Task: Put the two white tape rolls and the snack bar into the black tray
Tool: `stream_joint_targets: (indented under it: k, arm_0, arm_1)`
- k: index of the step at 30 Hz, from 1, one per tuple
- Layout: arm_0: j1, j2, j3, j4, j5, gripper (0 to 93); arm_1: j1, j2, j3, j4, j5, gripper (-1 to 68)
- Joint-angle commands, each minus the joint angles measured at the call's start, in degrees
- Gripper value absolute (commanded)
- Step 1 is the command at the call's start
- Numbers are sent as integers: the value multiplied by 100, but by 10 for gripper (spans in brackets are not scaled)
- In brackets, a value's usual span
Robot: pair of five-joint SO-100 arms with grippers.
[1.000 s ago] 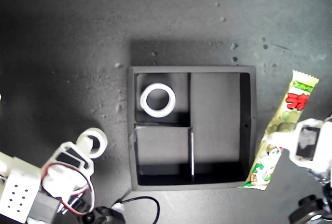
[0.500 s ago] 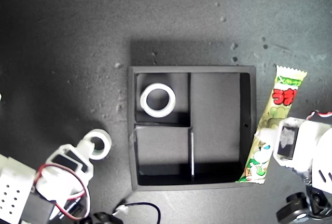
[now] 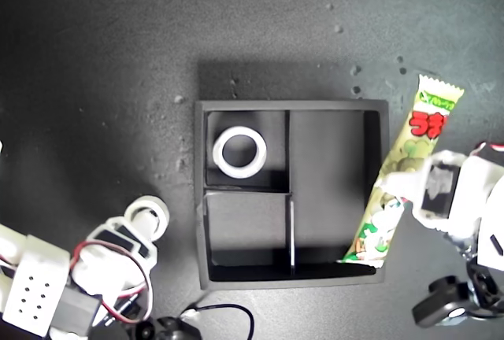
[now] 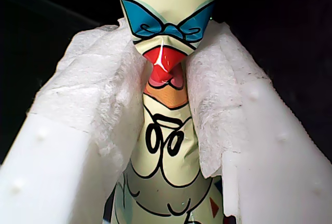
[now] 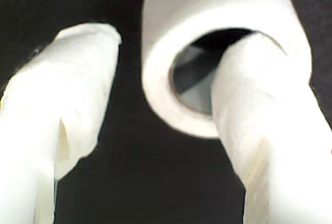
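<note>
Black and matte, the tray (image 3: 291, 107) sits square in the middle of the dark grey surface (image 3: 102, 49), split into two small compartments on the exterior view's left and one long compartment on its right. The wider white tape roll (image 3: 239, 152) lies flat in the upper small compartment; the lower small compartment and most of the long one show bare floor.

My first claw (image 3: 411, 195), at the exterior view's right, is clamped on the snack bar (image 3: 398, 173) a little below its middle. In the first wrist view the padded white fingers (image 4: 98, 110) press both sides of the packet (image 4: 165, 130), pinching the cartoon print between them. The bar hangs tilted across the tray's right wall: its lower crimped end reaches over the lower corner of the long compartment, while its upper end, with the red characters, stands outside the tray above the surface.

My second claw (image 3: 135, 219), at the exterior view's lower left, is at the smaller tape roll (image 3: 149, 216), well apart from the tray. In the second wrist view one wrapped finger (image 5: 259, 110) pokes into the hole of the roll (image 5: 218, 37) and the other finger (image 5: 62, 105) stands clear of its outer wall, so the jaws are spread and not clamped on it.
</note>
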State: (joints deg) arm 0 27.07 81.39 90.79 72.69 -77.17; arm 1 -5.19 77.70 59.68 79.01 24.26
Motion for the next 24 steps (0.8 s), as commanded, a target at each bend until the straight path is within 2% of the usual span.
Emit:
stream_joint_targets:
  k: [1, 7, 13, 14, 16, 18, 22, 24]
  arm_0:
    - [-53, -44, 18, -97, 53, 145]
    - [-88, -211, 18, -105, 9, 137]
    - [-141, -343, 149, -105, -185, 52]
    - [-158, -281, 211, -105, -202, 44]
    - [-211, 9, 360, -105, -167, 32]
    - [-299, 475, 466, -44, -53, 26]
    - [-642, 1415, 264, 536, 448, 20]
    - [-817, 1661, -132, 826, 809, 19]
  arm_1:
    - [62, -105, -290, -193, -352, -5]
    - [97, -905, -853, -193, -378, -5]
    - [-26, -1011, -712, -448, -334, -2]
    - [-79, -1011, -686, -439, -334, 13]
    - [-149, -1011, -659, -325, -316, 134]
    - [-176, -1011, -598, -149, -255, 214]
    - [-167, -1011, -545, 88, -141, 270]
    - [-158, -1002, -642, 220, -62, 274]
